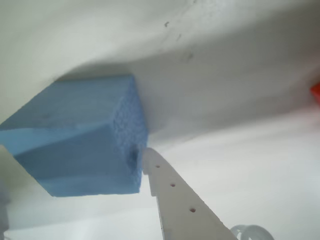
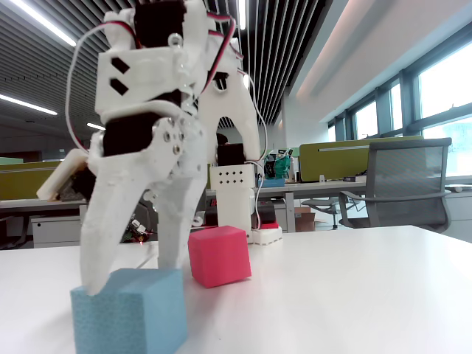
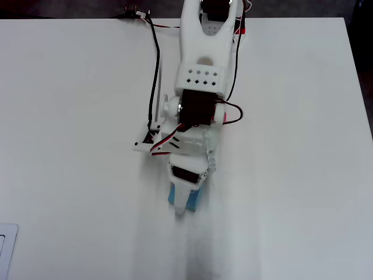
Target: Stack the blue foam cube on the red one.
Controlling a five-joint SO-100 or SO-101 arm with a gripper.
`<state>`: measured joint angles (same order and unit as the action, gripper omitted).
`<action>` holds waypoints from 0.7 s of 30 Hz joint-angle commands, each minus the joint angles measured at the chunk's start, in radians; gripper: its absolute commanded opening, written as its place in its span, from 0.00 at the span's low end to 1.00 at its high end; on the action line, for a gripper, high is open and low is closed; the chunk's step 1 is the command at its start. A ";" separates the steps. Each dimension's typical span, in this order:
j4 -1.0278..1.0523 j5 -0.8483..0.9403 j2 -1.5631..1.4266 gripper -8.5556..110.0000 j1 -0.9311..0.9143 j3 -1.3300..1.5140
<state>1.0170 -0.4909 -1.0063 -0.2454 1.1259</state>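
The blue foam cube rests on the white table, nearest the camera in the fixed view. My gripper is open and stands over it, one white finger at its top left corner and the other running down behind its right side. In the wrist view the blue foam cube fills the left half, and one fingertip touches its right face. The other finger shows only at the left edge, apart from the cube. The red one sits on the table just behind and right of the gripper. A sliver of the red one shows at the right edge.
From overhead the arm reaches down from the table's far edge and covers most of the blue foam cube. Cables trail along its left side. A flat white object lies at the lower left corner. The table's right edge is near.
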 commanded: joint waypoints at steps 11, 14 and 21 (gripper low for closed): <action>-0.032 -0.006 0.028 0.28 0.017 -0.058; -0.028 -0.006 0.026 0.27 0.014 -0.064; 0.002 -0.006 -0.078 0.26 0.011 -0.040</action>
<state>1.0109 -0.4909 -0.9756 -0.2393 1.1244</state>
